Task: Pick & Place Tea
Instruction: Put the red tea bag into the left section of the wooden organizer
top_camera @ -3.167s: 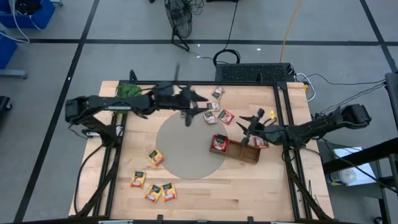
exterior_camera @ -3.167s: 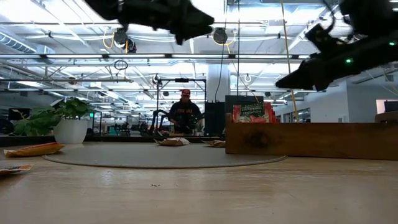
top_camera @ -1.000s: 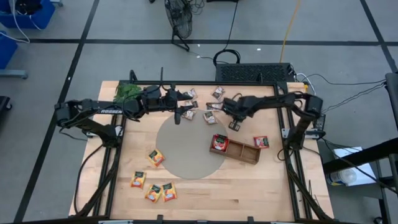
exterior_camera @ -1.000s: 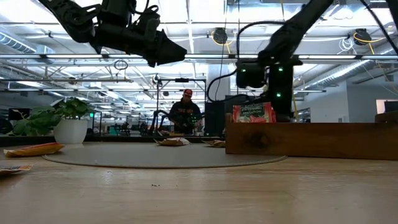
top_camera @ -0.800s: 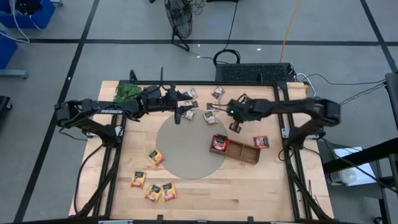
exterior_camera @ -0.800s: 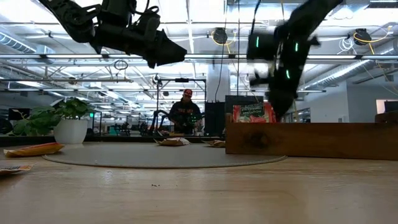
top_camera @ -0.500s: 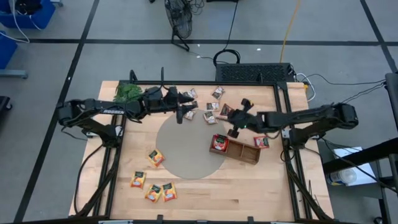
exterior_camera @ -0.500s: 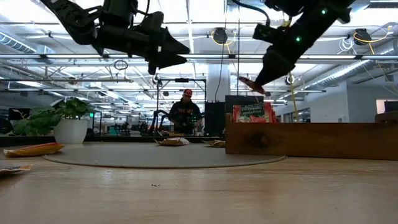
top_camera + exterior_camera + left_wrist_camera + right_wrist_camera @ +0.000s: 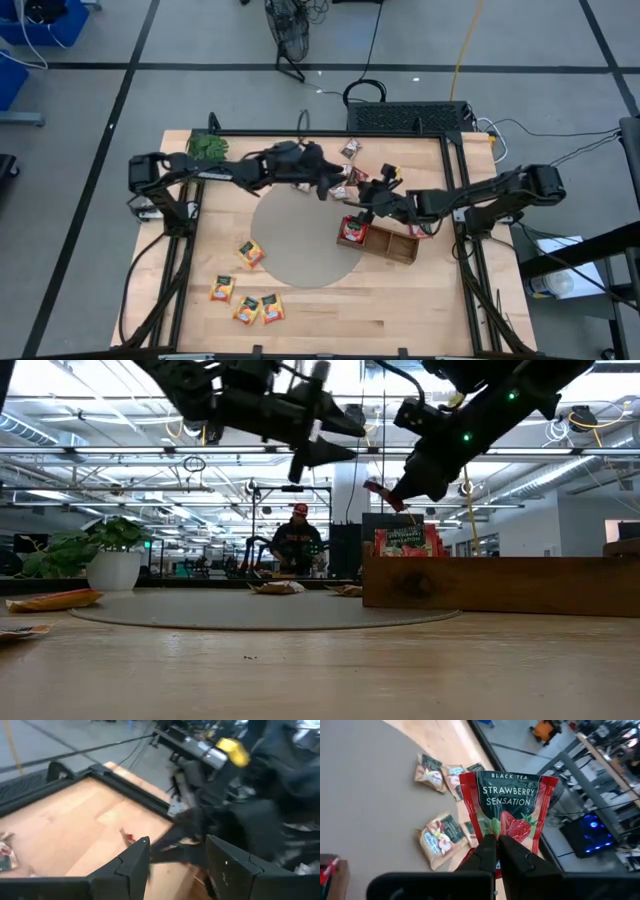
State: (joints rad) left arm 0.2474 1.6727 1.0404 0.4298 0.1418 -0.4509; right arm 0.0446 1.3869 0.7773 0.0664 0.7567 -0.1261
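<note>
Right wrist view: you are pinching a red tea sachet (image 9: 508, 805) in the air above the table.

Your right gripper (image 9: 496, 851) is pressing its two fingertips (image 9: 486, 849) together on the sachet's lower edge, so the packet is standing up past them with its printed face toward the camera. Beyond it, grey-white sachets (image 9: 438, 837) are lying on the round grey mat (image 9: 365, 795) and the wood beside it. Seen from above, you are holding that gripper (image 9: 372, 196) just beside the wooden tray (image 9: 392, 243), where another red sachet (image 9: 352, 230) is standing in the end compartment. Farther back, your left gripper (image 9: 327, 184) is hovering with its fingers (image 9: 131, 861) spread and nothing between them.
</note>
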